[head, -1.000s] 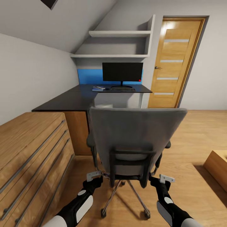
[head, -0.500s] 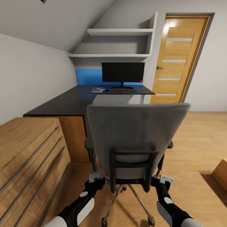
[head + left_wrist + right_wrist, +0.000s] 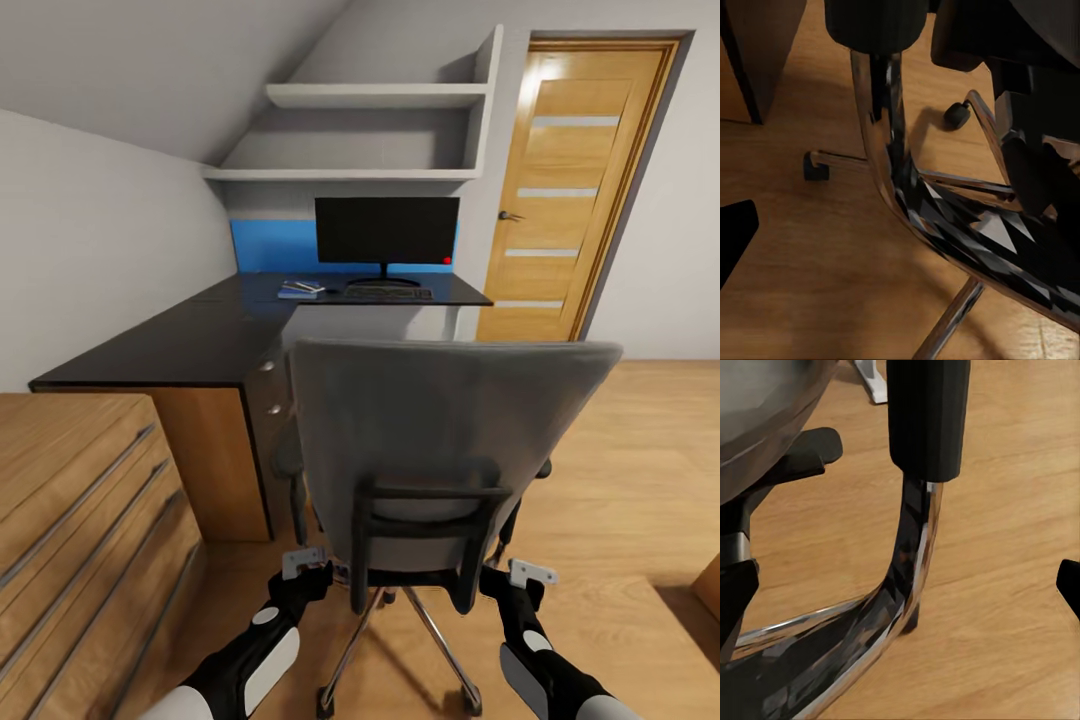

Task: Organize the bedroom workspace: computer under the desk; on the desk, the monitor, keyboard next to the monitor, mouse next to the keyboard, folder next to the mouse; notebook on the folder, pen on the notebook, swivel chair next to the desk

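Both end effectors, left (image 3: 304, 565) and right (image 3: 522, 573), flank the chair (image 3: 440, 440) low at its chrome arm supports; whether they grip, I cannot tell. Judged step: rolling the chair up to the tabletop (image 3: 190, 340). Open floor lies ahead-right; the drawer unit (image 3: 265, 440) crowds left.

The grey swivel chair (image 3: 440, 440) stands upright with its tall back toward the camera, chrome base on the wooden floor, just beside the black L-shaped desk (image 3: 190, 345). On the desk's far end the black monitor (image 3: 387, 230) stands upright, the keyboard (image 3: 388, 293) before it and the blue folder (image 3: 298, 291) beside the keyboard.
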Tool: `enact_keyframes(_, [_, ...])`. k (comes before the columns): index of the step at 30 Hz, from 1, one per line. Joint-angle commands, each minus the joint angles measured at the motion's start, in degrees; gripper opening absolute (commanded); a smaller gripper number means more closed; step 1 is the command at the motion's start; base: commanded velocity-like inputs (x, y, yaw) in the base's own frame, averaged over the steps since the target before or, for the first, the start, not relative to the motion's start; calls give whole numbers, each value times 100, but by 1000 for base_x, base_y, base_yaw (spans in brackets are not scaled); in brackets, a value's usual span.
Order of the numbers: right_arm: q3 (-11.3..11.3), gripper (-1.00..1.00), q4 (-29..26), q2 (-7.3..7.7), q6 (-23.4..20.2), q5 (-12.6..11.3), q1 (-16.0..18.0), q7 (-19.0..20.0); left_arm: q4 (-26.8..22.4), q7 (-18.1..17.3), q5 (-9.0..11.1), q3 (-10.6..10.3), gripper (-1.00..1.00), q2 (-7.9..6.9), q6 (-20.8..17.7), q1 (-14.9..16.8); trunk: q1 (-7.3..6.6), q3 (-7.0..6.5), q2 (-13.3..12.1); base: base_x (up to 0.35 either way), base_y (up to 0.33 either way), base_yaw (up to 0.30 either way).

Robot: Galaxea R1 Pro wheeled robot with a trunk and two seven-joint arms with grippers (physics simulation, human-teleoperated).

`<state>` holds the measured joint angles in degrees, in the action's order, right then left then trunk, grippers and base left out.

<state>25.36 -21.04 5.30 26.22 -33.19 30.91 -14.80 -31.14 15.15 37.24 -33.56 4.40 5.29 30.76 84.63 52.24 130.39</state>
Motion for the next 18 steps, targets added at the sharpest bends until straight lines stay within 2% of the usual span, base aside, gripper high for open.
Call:
enact_keyframes(1, [48, 100, -5, 6, 13, -30, 3, -40, 3, 40, 80, -80, 100, 0, 33, 8, 2, 5, 2, 252, -241, 0])
enact_keyframes(10, [48, 100, -5, 6, 15, -30, 3, -40, 3, 40, 74, -80, 100, 0, 33, 7, 2, 5, 2, 238, -206, 0])
enact_keyframes(18, [48, 100, -5, 6, 15, -30, 3, -40, 3, 29, 73, -80, 100, 0, 34, 4, 2, 5, 2, 227, -85, 0])
